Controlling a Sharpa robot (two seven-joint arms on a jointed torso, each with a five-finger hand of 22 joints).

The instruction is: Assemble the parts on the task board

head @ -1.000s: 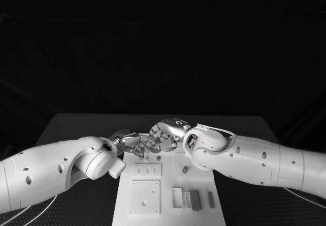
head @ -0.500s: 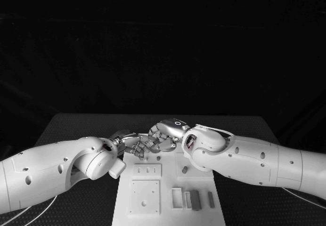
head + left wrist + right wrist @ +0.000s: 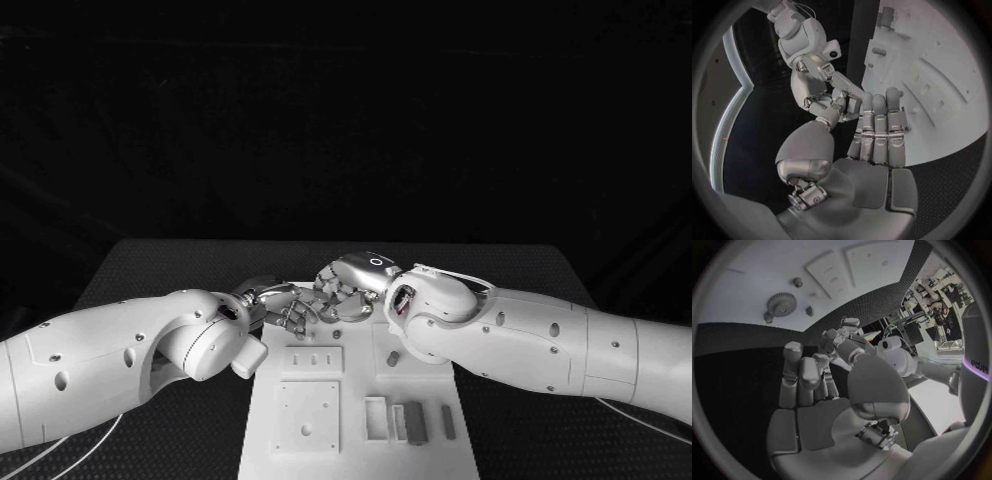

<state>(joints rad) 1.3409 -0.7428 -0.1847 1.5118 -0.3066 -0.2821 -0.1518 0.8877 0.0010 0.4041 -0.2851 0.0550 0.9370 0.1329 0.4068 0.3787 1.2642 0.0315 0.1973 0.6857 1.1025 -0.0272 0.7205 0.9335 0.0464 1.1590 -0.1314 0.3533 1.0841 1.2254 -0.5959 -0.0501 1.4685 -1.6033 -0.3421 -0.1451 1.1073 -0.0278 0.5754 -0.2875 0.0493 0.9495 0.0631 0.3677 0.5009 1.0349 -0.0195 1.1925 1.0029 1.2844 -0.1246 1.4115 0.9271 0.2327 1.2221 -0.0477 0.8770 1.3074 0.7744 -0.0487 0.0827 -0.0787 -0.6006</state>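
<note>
Fingers [image 3: 879, 125] of left hand [image 3: 281, 305] met right hand [image 3: 343, 290] above board's [image 3: 310, 440] far end; grip unclear. Looked like hand-over step. Grey parts [image 3: 415, 424] lay at board's near end. Next: seat piece.

White task board [image 3: 361, 430] lies flat, grey parts [image 3: 415, 423] resting on it.

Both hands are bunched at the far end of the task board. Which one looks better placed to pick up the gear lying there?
Probably the right hand: its wrist view shows the gear on the task board just past its fingers. The left hand sits close too, but its view shows no gear.
</note>
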